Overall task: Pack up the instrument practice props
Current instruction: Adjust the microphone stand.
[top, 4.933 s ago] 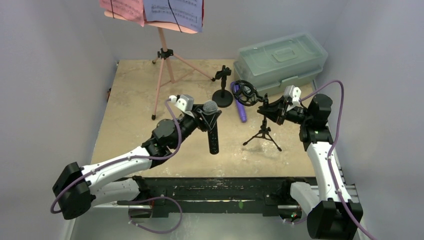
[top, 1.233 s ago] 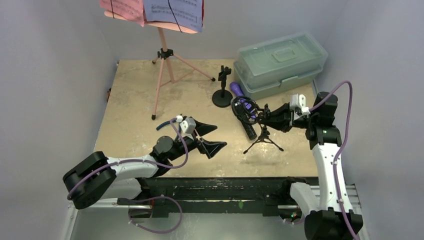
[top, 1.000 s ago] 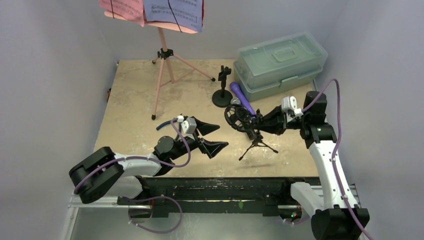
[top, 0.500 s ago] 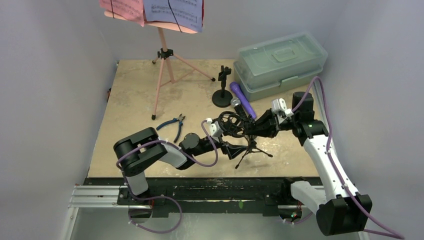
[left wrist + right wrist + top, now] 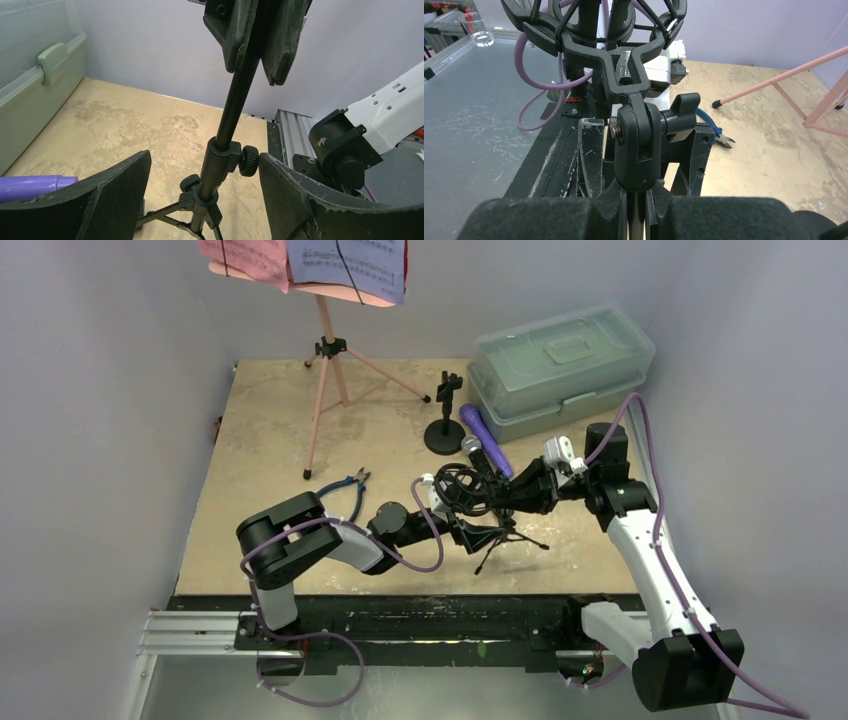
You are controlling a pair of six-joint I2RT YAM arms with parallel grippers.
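Observation:
My right gripper is shut on the upper pole of a black tripod mic support with a ring shock mount, holding it upright on the table. My left gripper is open, its fingers either side of the lower pole, not touching. In the left wrist view the pole stands between my open fingers. In the right wrist view my right gripper pinches the pole under the swivel head. The black silver-headed mic and purple mic lie behind. A round-base mic support stands farther back.
The pink tripod music rack with music sheets stands at the back left. The greenish lidded box sits at the back right. Blue-handled pliers lie just behind my left arm. The table's front edge runs close below the tripod.
My left arm swung right and brought its open jaws around the tripod support's lower pole, uncovering the pliers. My right gripper carried the support toward the table's front edge.

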